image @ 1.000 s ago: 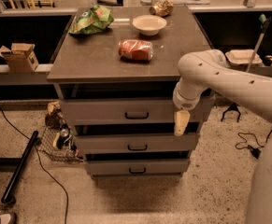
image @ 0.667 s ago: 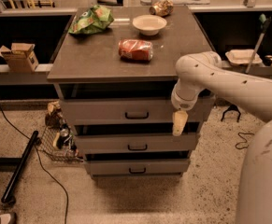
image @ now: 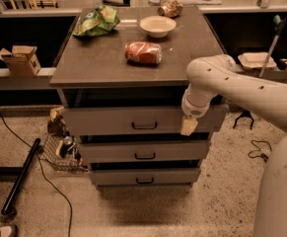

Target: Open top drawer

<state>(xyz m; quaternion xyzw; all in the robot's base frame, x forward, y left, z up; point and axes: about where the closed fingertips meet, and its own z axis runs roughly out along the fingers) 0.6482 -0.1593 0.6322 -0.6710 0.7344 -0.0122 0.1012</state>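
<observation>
Gripper first: you have it hanging from the pale arm, tan tip down, in front of the right part of the top drawer. It sits to the right of the drawer's dark loop handle, apart from it. It is partly open and closing; you cannot tell whether it touches the grey front.

That top drawer is directly under the tabletop, a dark gap above it. It is the widest of the three fronts. Below it are the middle drawer and the bottom drawer, each narrower, each with its own small handle.

Up on the cabinet you have a red can lying on its side near the middle, a pale bowl behind it, a green bag at the back left and a crumpled brownish item at the back edge.

On the floor to the cabinet's left, a wire basket with clutter stands just beside the lower drawers. A black pole lies slanted farther left, with a thin cable trailing past it. A cardboard box rests on the left ledge, a shallow tray on the right ledge behind your arm. The robot's pale body fills the lower right corner.
</observation>
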